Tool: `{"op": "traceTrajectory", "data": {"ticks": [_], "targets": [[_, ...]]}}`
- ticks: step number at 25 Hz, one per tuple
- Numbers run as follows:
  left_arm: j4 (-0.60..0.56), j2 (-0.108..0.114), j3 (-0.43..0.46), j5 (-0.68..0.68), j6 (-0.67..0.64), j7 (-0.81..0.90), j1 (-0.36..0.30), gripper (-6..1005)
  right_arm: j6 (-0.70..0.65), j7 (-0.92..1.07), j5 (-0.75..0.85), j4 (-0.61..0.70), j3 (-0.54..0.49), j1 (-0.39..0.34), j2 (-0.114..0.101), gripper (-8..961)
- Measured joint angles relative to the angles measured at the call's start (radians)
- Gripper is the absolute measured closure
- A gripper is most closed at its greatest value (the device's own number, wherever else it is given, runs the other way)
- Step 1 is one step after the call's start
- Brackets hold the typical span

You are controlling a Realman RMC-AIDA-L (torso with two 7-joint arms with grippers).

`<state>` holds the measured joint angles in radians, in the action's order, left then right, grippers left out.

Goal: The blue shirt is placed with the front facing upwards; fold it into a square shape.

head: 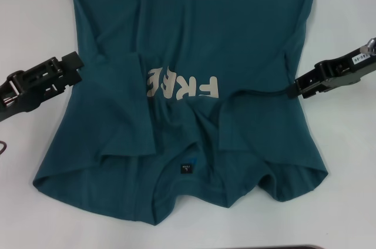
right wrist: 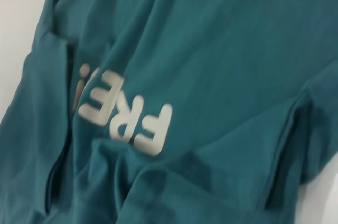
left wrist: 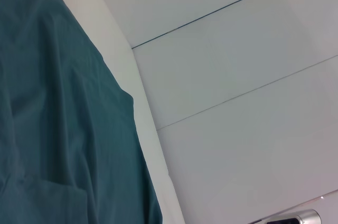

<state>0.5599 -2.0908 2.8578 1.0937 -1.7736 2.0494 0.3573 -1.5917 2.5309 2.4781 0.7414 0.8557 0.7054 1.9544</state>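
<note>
At nine o'clock on the white worktop [head: 29,20], left gripper [head: 75,66] parked raised beside the shirt's left edge, tips above the cloth at the side seam. Jaws open, nothing clearly between them, though too little shows to say for certain. Left wrist view gives only shirt edge against bare worktop, no fingers.

At centre, filling the worktop from twelve down to six, blue shirt [head: 194,32] lying front up, collar and small dark neck label [head: 187,168] toward six o'clock, hem out of view past twelve. Pale "FREE" lettering [head: 182,86] across the chest, reading upside down from the head view. Both sleeves already turned inward over the chest, left flap [head: 111,108] covering the end of the word, right flap [head: 258,125] rumpled toward five o'clock. Likely so placed to narrow the body before folding lengthwise into a square.

At three o'clock, right gripper [head: 294,89] level with the lettering, jaws part open at a thin dark ridge of cloth at the right side seam. Probably held there to draw or lift that side inward; fold on this side judged unfinished, cloth near the collar bunched rather than flat.
</note>
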Motion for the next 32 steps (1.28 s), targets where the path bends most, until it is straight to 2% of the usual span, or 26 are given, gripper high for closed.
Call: {"op": "traceTrajectory", "data": {"ticks": [22,26,32], "targets": [[0.0,-0.001,0.0,0.0,0.0,0.0,-0.003,248,0.158,0.013,-0.01,-0.082,-0.001,0.022,0.026,473],[0.0,-0.001,0.0,0.0,0.002,0.0,-0.002,249,0.188,0.012,-0.042,-0.082,-0.001,0.023,0.037,473],[0.0,-0.002,0.0,0.0,0.003,0.0,0.001,250,0.185,0.005,-0.097,-0.081,-0.001,0.029,0.038,472]]}}
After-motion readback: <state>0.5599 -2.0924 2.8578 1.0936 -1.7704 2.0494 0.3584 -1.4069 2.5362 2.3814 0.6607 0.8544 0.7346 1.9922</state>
